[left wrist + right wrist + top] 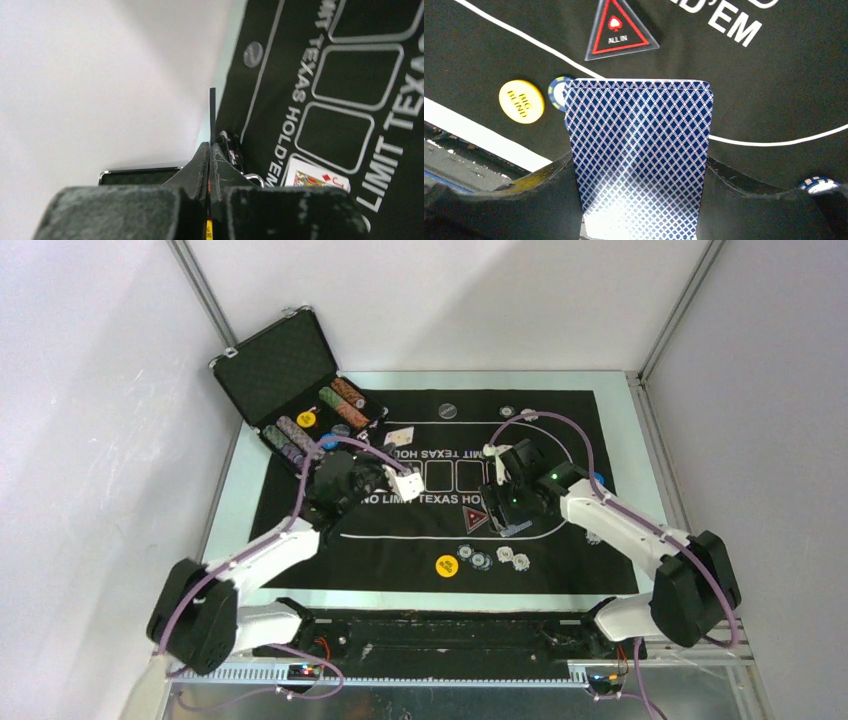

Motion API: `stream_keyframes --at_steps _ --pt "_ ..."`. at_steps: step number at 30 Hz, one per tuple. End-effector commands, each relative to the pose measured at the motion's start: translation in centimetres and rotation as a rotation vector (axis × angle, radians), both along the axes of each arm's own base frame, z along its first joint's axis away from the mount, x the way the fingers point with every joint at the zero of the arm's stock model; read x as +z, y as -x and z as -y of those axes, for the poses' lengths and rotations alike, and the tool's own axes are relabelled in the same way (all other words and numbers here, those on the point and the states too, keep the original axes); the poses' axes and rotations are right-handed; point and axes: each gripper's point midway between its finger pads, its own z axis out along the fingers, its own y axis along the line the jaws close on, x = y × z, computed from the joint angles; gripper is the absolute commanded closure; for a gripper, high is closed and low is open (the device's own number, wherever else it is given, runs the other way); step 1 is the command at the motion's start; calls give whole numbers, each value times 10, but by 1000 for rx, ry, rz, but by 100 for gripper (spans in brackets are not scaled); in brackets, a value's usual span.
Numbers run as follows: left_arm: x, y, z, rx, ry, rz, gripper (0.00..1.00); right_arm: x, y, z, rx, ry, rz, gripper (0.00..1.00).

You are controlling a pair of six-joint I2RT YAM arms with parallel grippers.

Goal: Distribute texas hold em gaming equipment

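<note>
One card [212,107] is pinched edge-on in the closed left gripper [209,162], above the mat [350,80]; the thin hold may slip and drop it askew. Right gripper [640,172] clamps the deck [639,130]; loose top cards could slide off.

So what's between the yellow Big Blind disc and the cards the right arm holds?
A blue-edged poker chip, partly hidden by the cards, beside the Big Blind disc: right wrist view.
</note>
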Motion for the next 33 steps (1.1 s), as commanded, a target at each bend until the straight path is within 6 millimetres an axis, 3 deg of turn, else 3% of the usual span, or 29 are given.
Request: stream_keyframes --at_steps 1,6,13,18,24,33 --pt "1 -19 9 -87 -153 242 100 2 -17 -3 -48 -16 -2 100" --pt "-56 -28 17 -143 -252 143 100 -7 -21 -1 -62 21 -40 100" --pt "-100 -39 21 -174 -300 -6 100 -9 -25 0 -71 41 -56 100" --pt "-143 -31 18 -216 -391 -112 100 -10 -25 4 -80 50 -60 100" --pt "-166 -25 12 -225 -440 -225 100 -10 -26 3 -83 47 -67 100" --pt "-180 -21 16 -247 -426 -262 100 -12 -26 4 -86 54 -70 100"
